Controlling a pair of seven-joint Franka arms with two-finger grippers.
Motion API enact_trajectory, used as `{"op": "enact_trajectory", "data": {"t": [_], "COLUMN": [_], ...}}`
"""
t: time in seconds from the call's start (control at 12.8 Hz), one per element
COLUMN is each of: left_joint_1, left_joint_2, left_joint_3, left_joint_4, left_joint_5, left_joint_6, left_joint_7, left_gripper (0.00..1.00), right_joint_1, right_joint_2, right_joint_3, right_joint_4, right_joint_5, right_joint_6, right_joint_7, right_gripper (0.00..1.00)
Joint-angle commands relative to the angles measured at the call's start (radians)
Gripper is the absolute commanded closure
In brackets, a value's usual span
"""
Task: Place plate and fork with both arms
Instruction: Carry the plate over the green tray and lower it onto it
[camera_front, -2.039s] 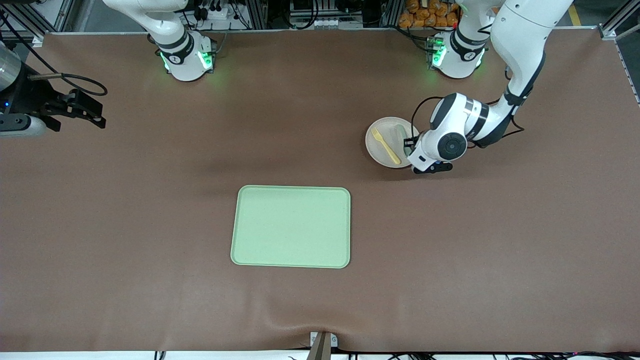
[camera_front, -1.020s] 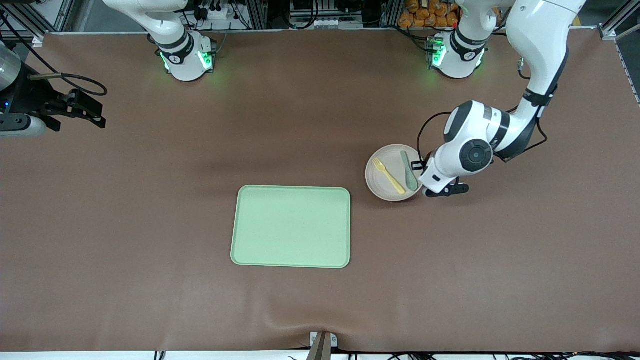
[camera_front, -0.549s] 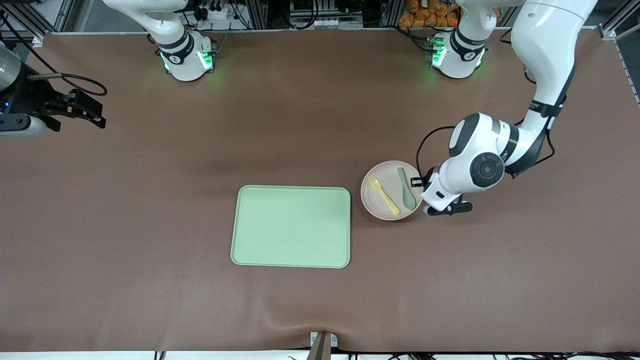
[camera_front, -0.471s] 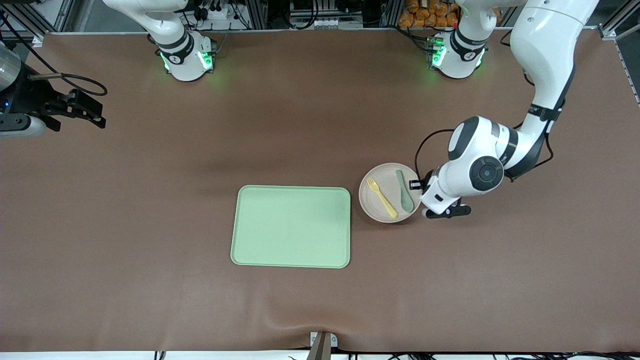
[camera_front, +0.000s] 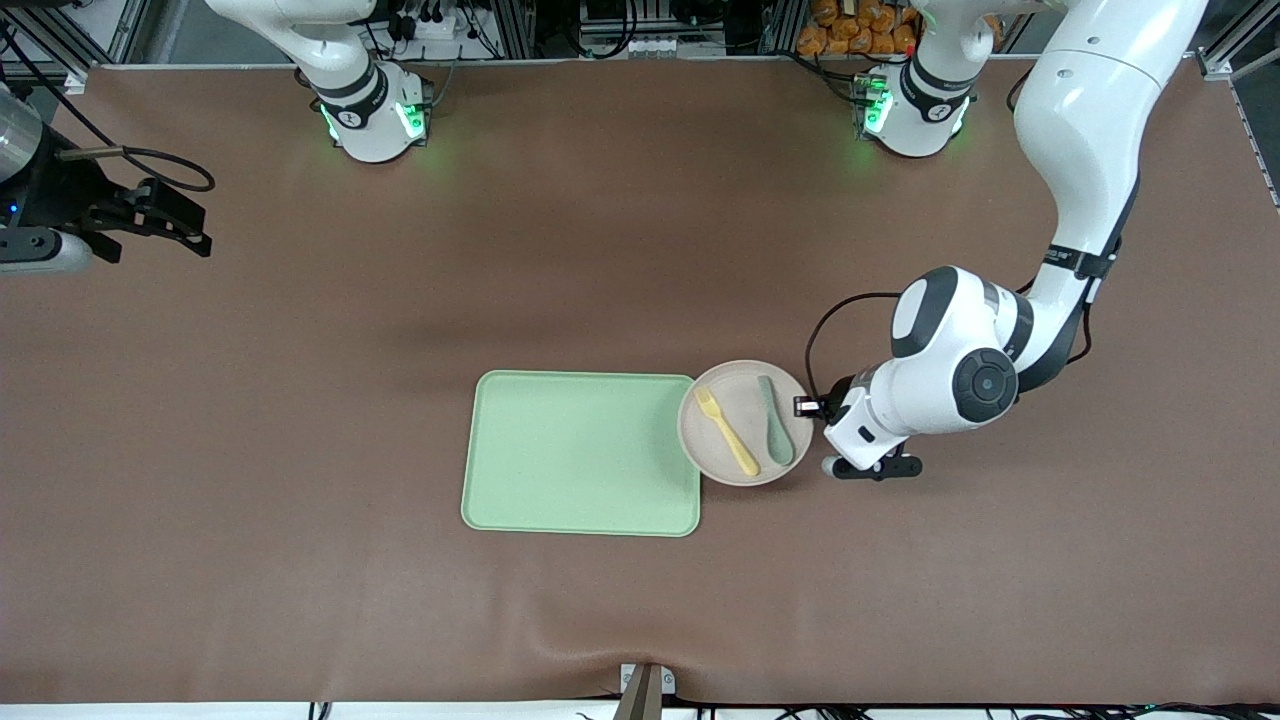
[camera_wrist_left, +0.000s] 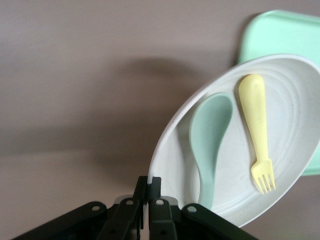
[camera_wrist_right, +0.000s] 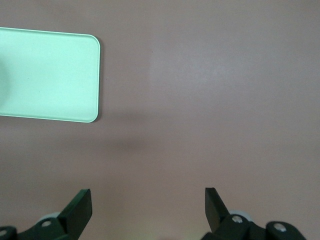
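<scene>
Left gripper (camera_wrist_left: 148, 197) clamped on the plate (camera_front: 722, 458) rim, plate held over the tray (camera_front: 580, 452) edge toward the left arm's end, fork (camera_front: 726, 431) and spoon (camera_front: 775, 434) on it, right gripper (camera_wrist_right: 147, 210) waiting with fingers apart over bare table (camera_front: 300, 330), no readable writing.

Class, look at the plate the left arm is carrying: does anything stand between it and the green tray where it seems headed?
Nothing visible does. The left gripper grips the plate by its rim, its edge already overlapping the tray, whose surface shows bare. The fork and spoon ride on the plate.
</scene>
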Motion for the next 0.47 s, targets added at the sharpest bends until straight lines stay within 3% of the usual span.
{"op": "enact_trajectory", "data": {"t": [0.0,0.39], "left_joint_1": [-0.071,-0.185], "left_joint_2": [0.071,0.143], "left_joint_3": [-0.010,0.001], "left_joint_4": [0.157,0.193], "left_joint_5": [-0.052,-0.046], "left_joint_6": [-0.038,0.042], "left_joint_7": [0.030,0.061], "left_gripper": [1.00,1.00], "right_joint_1": [-0.002,-0.004], "right_joint_2": [-0.011,-0.008], "right_joint_3": [-0.004,-0.005], "right_joint_4": [-0.002,0.000], "right_joint_5": [0.003,0.003], "right_joint_6": [-0.005,-0.003], "right_joint_7": [-0.007,-0.008], "right_gripper": [0.00,0.00]}}
